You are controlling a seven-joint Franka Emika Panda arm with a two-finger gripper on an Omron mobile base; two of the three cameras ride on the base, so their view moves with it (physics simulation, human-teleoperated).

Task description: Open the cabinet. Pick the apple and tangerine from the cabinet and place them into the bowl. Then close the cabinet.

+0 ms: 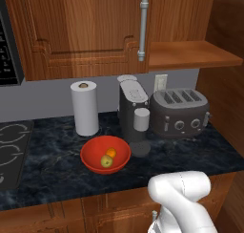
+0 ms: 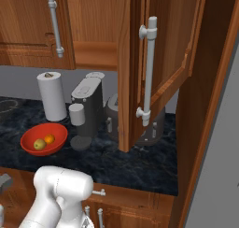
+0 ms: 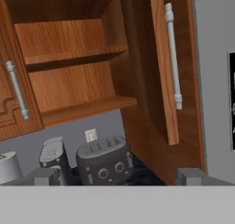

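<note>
Fruit already in place: apple (image 1: pixel 106 161) and tangerine (image 1: pixel 111 153) lying together inside the red bowl (image 1: pixel 90 153), touching or nearly so, tangerine toward the back. Bowl resting on the dark marble bench (image 1: pixel 52 163), in front of the paper towel roll (image 1: pixel 84 108) and just beside the coffee machine (image 1: pixel 132 110), with the toaster (image 1: pixel 179 111) further right. Cabinet (image 1: pixel 90 31) half shut: left door closed with its silver bar handle (image 1: pixel 143 28) upright, right door (image 2: pixel 158 59) swung wide out over the bench, shelves (image 3: pixel 69 42) bare in the hand view. Tool (image 3: pixel 119 177) spread wide, nothing between the fingertips, facing the open cabinet interior with the right door's handle (image 3: pixel 172 55) up and to the right, well apart from it. Judged progress: opening done, both picks and placements done, closing of the right door left as the last step. Next move likely calling for a reach to the outer face or handle of that door and a push inward until flush with the left one.
</note>
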